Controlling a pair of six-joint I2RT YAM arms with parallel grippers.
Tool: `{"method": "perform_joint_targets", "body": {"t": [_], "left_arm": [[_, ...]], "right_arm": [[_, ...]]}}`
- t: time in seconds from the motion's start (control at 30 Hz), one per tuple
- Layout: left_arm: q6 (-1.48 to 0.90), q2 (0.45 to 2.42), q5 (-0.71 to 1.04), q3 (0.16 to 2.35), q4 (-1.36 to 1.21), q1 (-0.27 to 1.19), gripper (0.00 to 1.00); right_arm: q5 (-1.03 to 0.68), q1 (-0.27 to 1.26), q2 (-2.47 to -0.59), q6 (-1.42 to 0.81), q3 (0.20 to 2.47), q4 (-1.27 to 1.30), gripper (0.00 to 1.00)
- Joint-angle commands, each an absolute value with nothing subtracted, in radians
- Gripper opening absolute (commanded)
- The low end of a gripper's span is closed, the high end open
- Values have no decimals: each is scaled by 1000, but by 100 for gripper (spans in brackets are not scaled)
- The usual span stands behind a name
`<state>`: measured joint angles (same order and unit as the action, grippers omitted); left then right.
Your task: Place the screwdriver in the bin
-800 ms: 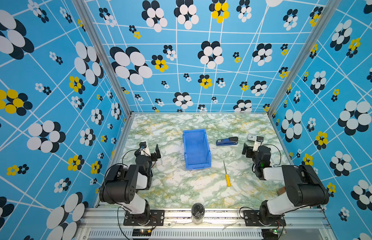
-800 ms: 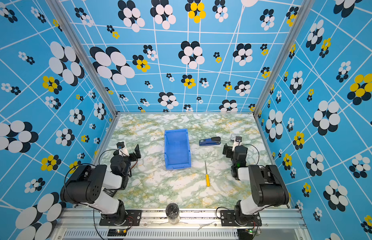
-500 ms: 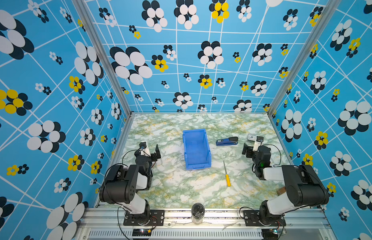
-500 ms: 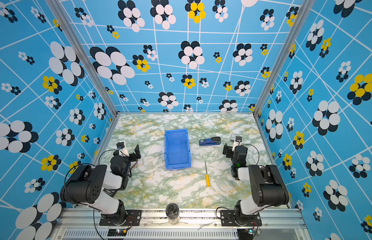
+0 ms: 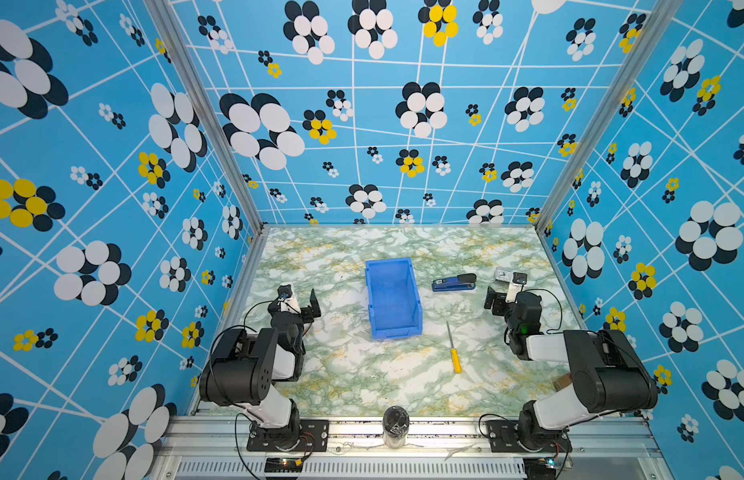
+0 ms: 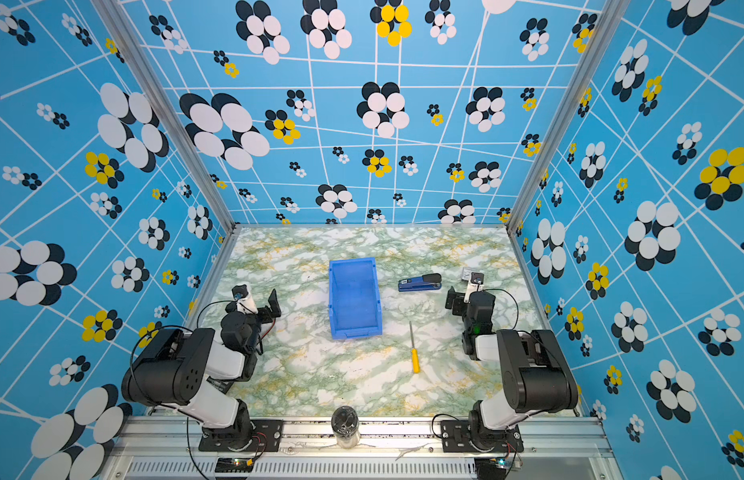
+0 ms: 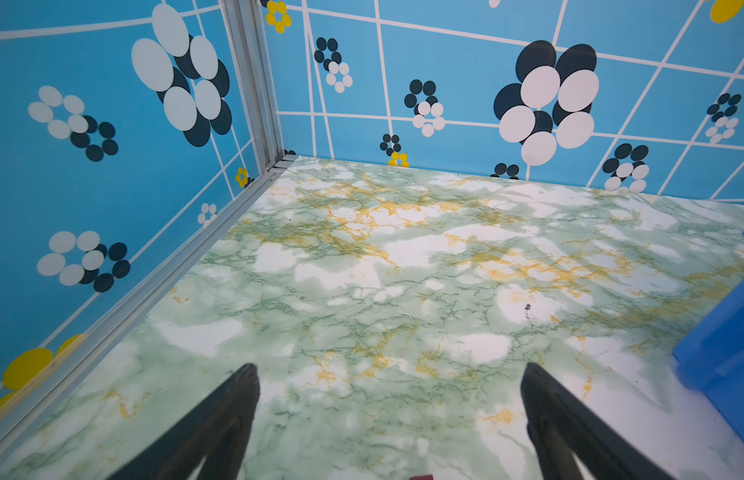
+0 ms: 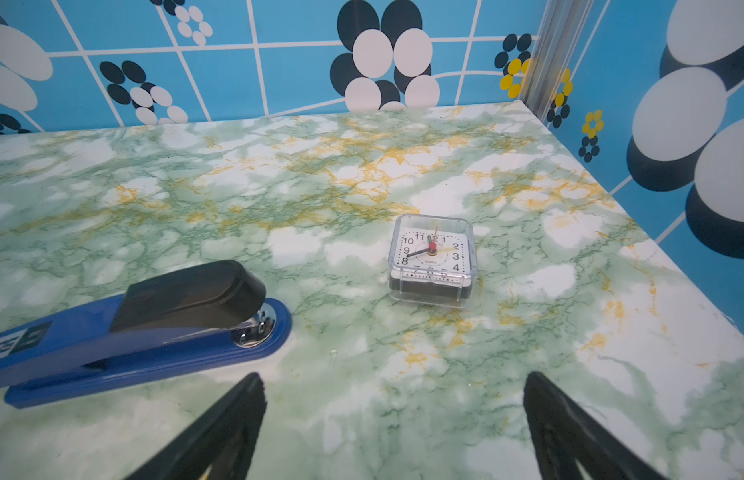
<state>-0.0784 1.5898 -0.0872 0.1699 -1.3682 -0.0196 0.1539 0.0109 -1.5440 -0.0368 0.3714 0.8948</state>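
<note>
The screwdriver [image 5: 453, 349] lies loose on the counter [image 5: 345, 374] just off the bin's [image 5: 386, 261] near right corner. The left hand [image 7: 389, 368] and right hand [image 8: 393, 378] flank the bin, spread and empty, likely readied to reach.

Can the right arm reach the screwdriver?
Probably yes. The screwdriver lies in the open near the right arm, with nothing between them. The right gripper is open and empty, but it faces the clock, so it would have to turn.
</note>
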Motion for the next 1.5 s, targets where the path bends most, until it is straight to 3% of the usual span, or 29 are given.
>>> {"method": "perform_joint_targets", "body": {"t": [0.0,0.13,0.33,0.5,0.7,0.9,1.07,1.23,1.33,1.47], "left_arm": [[-100,1600,-126,153,-1394,-21,99],[-100,1601,-125,155,-1394,-23,99],[-44,1532,19,217,-1216,-17,99],[-5,1448,26,187,-1202,4,99],[25,1135,90,299,-668,6,99],[108,1077,89,385,-433,7,99],[216,1027,134,580,17,21,99],[292,1023,169,787,396,70,99],[332,1090,94,917,573,155,99],[301,1210,108,1080,763,211,99]], "right_arm": [[146,15,-1545,-32,390,890,99],[148,15,-1545,-32,392,889,99],[185,18,-1540,-39,392,890,99],[237,18,-1422,-59,469,653,99],[273,37,-1212,-129,525,370,99],[322,149,-1012,-267,682,-147,99],[205,194,-912,-482,777,-512,86],[108,325,-935,-596,800,-697,78],[85,436,-992,-643,793,-739,74],[98,576,-1075,-680,783,-781,75]]}}
